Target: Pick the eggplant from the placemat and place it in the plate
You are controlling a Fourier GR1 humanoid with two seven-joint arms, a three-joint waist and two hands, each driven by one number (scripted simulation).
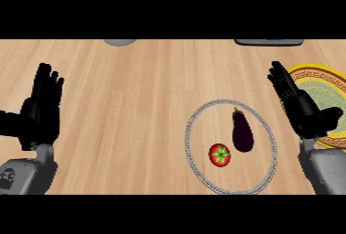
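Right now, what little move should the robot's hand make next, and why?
Probably the right hand should move left toward the eggplant. That hand is open, holds nothing and is the nearer one. The eggplant lies untouched on the placemat beside the tomato, not yet in the plate.

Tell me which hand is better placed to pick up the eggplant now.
The right hand. It is open close beside the eggplant on the placemat, and the plate is right next to it. The left hand rests open at the far left side of the counter.
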